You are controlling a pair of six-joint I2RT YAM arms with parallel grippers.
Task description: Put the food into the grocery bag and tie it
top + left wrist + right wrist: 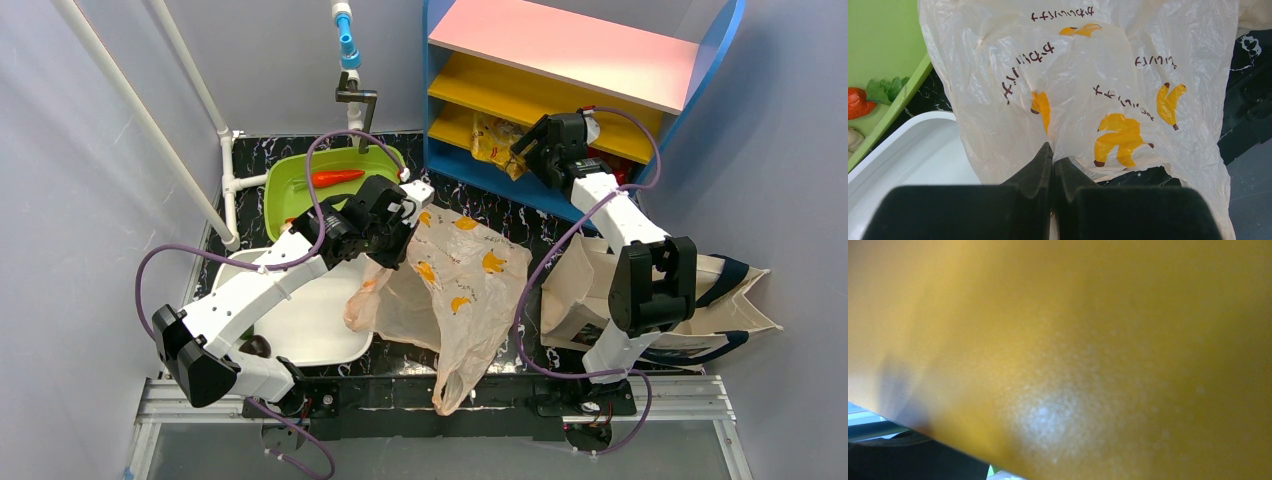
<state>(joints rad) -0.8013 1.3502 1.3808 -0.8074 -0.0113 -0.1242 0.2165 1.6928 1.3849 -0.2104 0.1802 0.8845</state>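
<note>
1. Your grocery bag (462,285) lies crumpled on the black worktop (500,205) between the two arms, banana print facing up. Its near end trails toward the front rail.
2. Your left pincer (1052,162) is pinched tight on the bag's thin film at its far-left edge, and the fingers meet with plastic between them.
3. The carrot (337,177) lies in the green bin (285,195), just behind that pincer. A dark brown ball (258,346) sits at the near rim of the white tray (320,320).
4. Your right pincer (522,150) is at the blue shelf unit (735,40), just beside the yellow packet (495,140) on the lower yellow shelf. A blurred yellow surface fills its wrist view, so you cannot tell whether it is wide or narrow.
5. The canvas tote (725,290) stands open on the worktop beneath the right arm.
</note>
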